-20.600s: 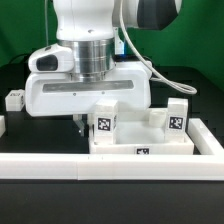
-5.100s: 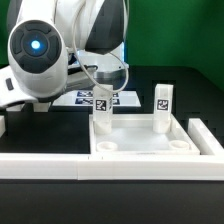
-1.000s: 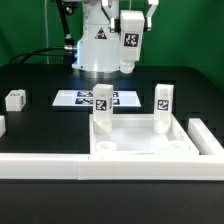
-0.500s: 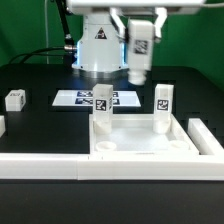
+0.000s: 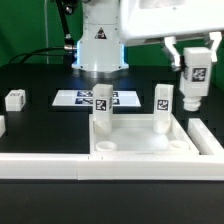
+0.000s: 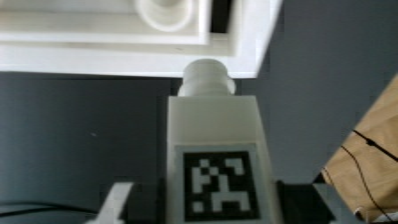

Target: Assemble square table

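**Two legs in, the third in the air, the fourth lying loose**

The large white plastic square table top (image 5: 140,153), a tray with a raised rim, lies lower than the jaws and toward the exterior view's left of them. It sits just behind the long white border rail (image 5: 40,166). Two small white tagged leg blocks stand upright in its two rear corner sockets. One (image 5: 102,106) is well apart from the jaws, and the other (image 5: 163,102) is just beside them and a little lower. The two front sockets, the far one (image 5: 103,147) and the one nearer the jaws (image 5: 180,145), are empty.

The gripper (image 5: 195,58) is closed on the upper part of the third leg block (image 5: 196,80). This block hangs upright between the jaws, in the air, with its tag toward the camera. In the wrist view the third leg block (image 6: 217,150) points its rounded peg toward a corner of the table top (image 6: 125,50). It seems to be outside the rim, not over a socket, but the angle is poor and I cannot be sure.

The fourth leg block (image 5: 14,99) lies loose on the black table (image 5: 40,125), far from the jaws, to the exterior view's left of the flat white marker board (image 5: 78,98).

Counted: one table top, four leg blocks, and four sockets, two filled and two free. I judge the task about half done: the held leg and the loose leg are left to place.
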Controlling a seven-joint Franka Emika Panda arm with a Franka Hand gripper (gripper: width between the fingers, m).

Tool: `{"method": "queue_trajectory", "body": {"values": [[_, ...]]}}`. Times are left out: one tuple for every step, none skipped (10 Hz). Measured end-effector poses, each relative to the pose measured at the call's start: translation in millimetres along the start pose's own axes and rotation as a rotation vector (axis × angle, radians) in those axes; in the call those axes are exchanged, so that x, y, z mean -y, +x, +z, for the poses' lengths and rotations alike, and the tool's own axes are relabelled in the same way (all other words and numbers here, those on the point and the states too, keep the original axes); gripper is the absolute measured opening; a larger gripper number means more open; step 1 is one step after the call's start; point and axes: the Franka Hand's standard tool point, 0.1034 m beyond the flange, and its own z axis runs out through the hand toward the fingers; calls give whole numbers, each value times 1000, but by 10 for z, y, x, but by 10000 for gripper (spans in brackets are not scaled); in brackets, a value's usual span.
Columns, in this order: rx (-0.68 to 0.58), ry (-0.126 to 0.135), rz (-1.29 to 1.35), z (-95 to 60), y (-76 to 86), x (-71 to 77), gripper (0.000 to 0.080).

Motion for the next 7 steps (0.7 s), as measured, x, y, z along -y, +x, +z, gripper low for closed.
{"method": "queue_trajectory", "body": {"values": [[1, 2, -3, 6, -5, 20, 296], [1, 2, -3, 7, -6, 16, 296], [2, 2, -3, 10, -10, 15, 296], [2, 0, -9, 29, -31, 3, 296], [-7, -6, -29, 99, -97, -59, 296], [1, -2, -34, 175, -129, -100, 296], [0, 7, -36, 218, -107, -116, 296]]}}
